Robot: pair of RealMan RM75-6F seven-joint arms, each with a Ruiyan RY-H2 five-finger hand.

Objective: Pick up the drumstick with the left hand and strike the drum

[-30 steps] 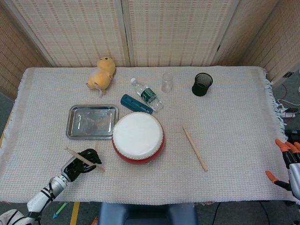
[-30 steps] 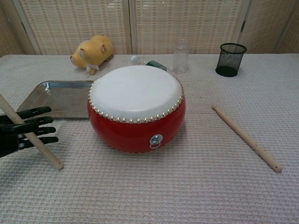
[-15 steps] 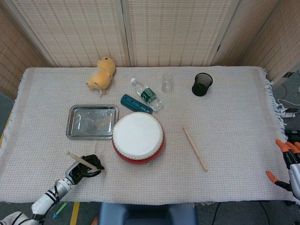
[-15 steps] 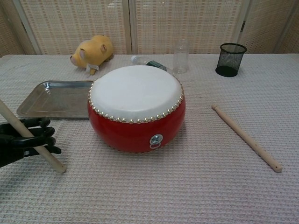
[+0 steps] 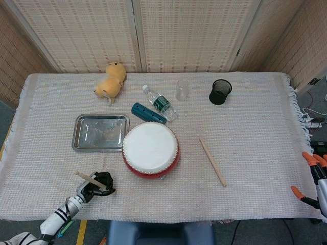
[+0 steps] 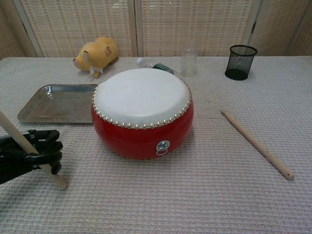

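Left robot hand: the left robot hand (image 6: 29, 152) sits low at the near left of the bench (image 5: 255, 153), fingers curled round a drumstick (image 6: 27, 146).
Drumstick in hand: its lower tip hangs above the cloth just in front of the fingers; the shaft slants up and away to the left, out of the chest view.
Drum: the red drum (image 6: 142, 112) stands to the right of that robot hand and a little further back, well apart from it, white skin facing up.
Coming move, as I judge it: lift the stick, swing it right and inward, and bring the tip down on the skin.
Right robot hand: the right robot hand (image 5: 316, 184) hangs off the bench's right edge, far from the drum; its fingers are spread.
Second stick: a spare stick (image 5: 212, 162) lies flat right of the drum, untouched.
Surface: pale woven cloth.
Room: a metal tray (image 6: 58, 103) lies just behind the left robot hand, beside the drum, close to the swing path.
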